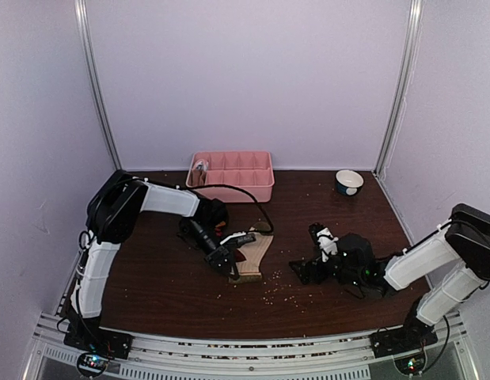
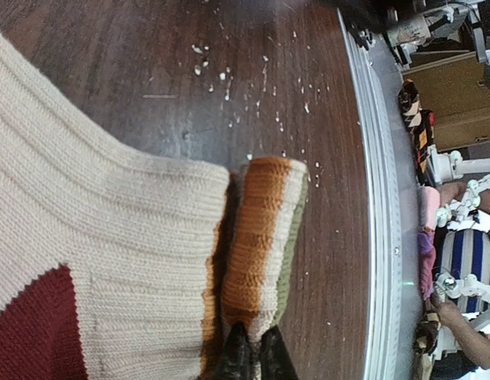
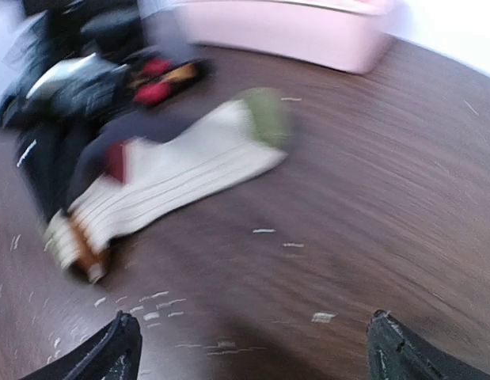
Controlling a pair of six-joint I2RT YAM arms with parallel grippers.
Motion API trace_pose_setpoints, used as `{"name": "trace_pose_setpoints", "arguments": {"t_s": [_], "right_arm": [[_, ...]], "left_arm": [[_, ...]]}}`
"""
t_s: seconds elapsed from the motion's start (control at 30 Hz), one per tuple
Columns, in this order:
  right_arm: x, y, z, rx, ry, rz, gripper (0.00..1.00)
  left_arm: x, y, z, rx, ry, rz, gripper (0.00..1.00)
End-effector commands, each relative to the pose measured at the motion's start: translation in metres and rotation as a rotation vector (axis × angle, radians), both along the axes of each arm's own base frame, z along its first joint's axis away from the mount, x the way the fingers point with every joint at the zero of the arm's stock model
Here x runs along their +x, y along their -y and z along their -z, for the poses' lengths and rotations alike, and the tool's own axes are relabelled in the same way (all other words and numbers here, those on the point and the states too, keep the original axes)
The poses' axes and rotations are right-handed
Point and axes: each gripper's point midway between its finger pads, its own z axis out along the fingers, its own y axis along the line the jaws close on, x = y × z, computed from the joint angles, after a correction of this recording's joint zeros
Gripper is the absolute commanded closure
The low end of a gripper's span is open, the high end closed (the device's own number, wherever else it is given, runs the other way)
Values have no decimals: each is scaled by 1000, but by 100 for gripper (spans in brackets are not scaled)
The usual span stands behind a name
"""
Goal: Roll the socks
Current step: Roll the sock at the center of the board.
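Note:
A cream sock (image 1: 256, 253) with a dark red heel patch and an olive toe (image 3: 264, 115) lies flat on the dark wooden table. Its cuff end (image 2: 260, 237), banded orange, cream and olive, is folded over onto the sock. My left gripper (image 2: 249, 355) is shut on this folded cuff, and from above the gripper (image 1: 222, 258) sits at the sock's left edge. The right gripper (image 3: 256, 356) stands wide open, low over bare table to the right of the sock, with nothing between its fingers (image 3: 118, 348). It is also seen from above (image 1: 301, 271). The right wrist view is blurred.
A pink compartment tray (image 1: 233, 186) stands at the back of the table, with a dark sock showing red and orange patches (image 3: 161, 79) in front of it near the left arm. A small bowl (image 1: 349, 182) sits at the back right. Pale crumbs (image 1: 284, 297) dot the wood.

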Motion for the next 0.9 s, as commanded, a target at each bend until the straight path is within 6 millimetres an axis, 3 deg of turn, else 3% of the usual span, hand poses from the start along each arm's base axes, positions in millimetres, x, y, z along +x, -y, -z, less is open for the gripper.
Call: {"name": "trace_pose_setpoints", "arguments": {"t_s": [0.0,0.1,0.2,0.3,0.5,0.63,0.87], "right_arm": [[-42,-65,-10,-271,297,-387,0],[-65,-87,-2,-355,396,-567,6],[-74,-106,7,-412,424,-671,22],[-73,-126,10,-455,445,-730,35],[-62,-155,13,-503,454,-798,51],[-63,-161,28,-556,417,-866,63],[-58,-153,50,-630,376,-881,66]], "left_arm": [[-9,-38,56,254,-47,5,100],[-5,-40,63,295,-36,-2,100],[-2,-44,71,334,-27,-16,100],[1,-46,75,362,-11,-25,100],[4,-47,81,386,-1,-25,100],[4,-47,82,394,-4,-22,100],[8,-47,83,405,7,-12,100]]}}
